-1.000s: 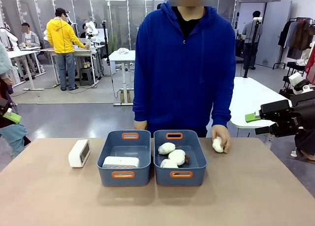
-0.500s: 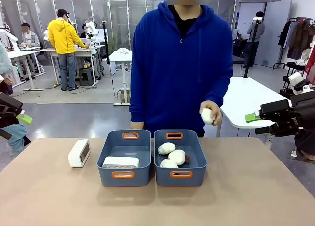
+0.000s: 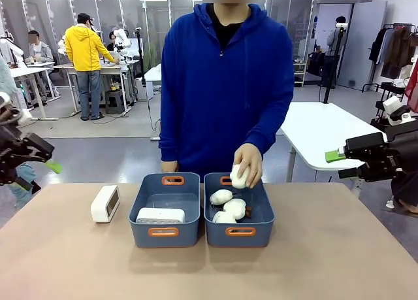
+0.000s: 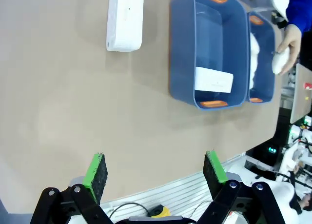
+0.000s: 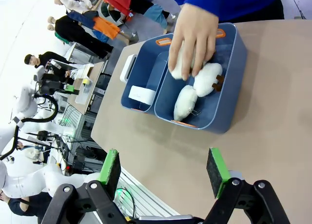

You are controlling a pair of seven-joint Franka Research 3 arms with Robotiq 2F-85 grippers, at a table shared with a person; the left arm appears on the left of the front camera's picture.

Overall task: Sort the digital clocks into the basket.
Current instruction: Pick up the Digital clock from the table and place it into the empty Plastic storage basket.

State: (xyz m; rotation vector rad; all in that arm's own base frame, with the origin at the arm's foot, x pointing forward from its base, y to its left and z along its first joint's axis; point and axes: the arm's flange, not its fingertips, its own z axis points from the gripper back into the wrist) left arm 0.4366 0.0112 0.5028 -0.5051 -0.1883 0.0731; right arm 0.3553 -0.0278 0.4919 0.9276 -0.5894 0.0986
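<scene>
One digital clock stands on the table left of the two bins; in the left wrist view this clock lies at the top. A second clock lies inside the left blue-grey basket, and the same clock and basket show from the left wrist. My left gripper hangs at the far left above the table edge, and its jaws are open and empty. My right gripper hovers off the table's right side, open with nothing between its fingers.
The right bin holds fluffy white plush toys. A person in a blue hoodie stands at the far side, one hand lowering another plush toy into that bin. Bare tabletop lies in front of both bins.
The person's hand lifted a plush toy from the table's right side and carried it over the right bin. My left gripper shifted at the left edge. The right arm stayed still.
</scene>
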